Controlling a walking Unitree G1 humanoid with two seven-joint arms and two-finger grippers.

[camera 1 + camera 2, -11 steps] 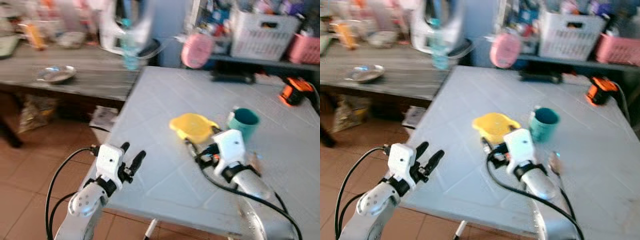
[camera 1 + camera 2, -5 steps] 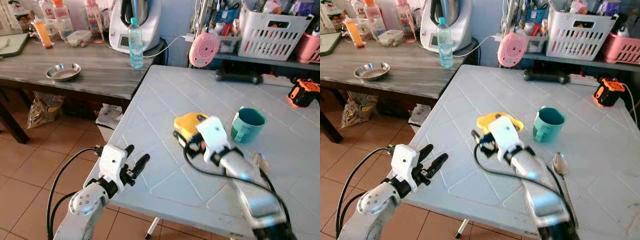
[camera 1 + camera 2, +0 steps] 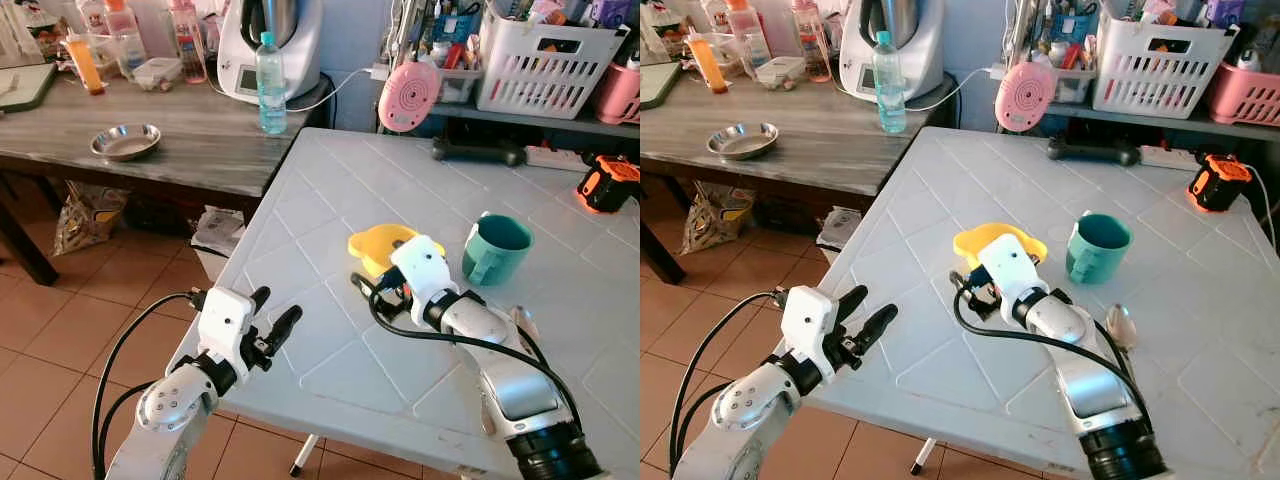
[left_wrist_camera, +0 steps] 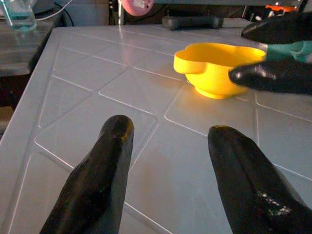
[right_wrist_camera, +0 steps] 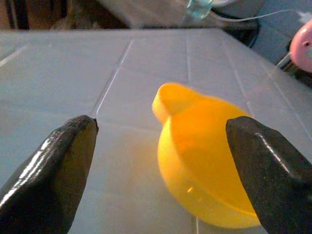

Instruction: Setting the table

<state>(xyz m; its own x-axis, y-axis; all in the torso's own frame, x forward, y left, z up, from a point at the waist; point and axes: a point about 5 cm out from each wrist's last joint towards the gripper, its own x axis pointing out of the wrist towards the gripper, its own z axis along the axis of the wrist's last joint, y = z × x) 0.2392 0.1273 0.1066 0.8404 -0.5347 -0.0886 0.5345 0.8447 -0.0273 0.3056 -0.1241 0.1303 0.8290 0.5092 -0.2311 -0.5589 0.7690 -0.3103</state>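
A yellow bowl [image 3: 383,246] sits mid-table on the white tiled table [image 3: 330,190], with a teal mug [image 3: 495,250] to its right. A metal spoon [image 3: 1120,326] lies nearer the front, partly hidden by my right arm. My right gripper [image 3: 378,290] is open and low over the table at the bowl's near side; in the right wrist view the bowl [image 5: 209,156] lies just ahead between the spread fingers [image 5: 53,165]. My left gripper [image 3: 277,303] is open and holds nothing, hovering at the table's front-left edge, well short of the bowl [image 4: 217,68].
A wooden side table [image 3: 150,150] at the left carries a steel dish [image 3: 125,142], a water bottle [image 3: 269,70] and a kitchen machine. A pink round object [image 3: 409,96], white basket [image 3: 540,60] and orange tape measure [image 3: 606,183] line the back. Tiled floor lies left.
The blur has settled. My right gripper shifted a little left beside the bowl, and now sits low at its near rim. The left gripper has stayed put.
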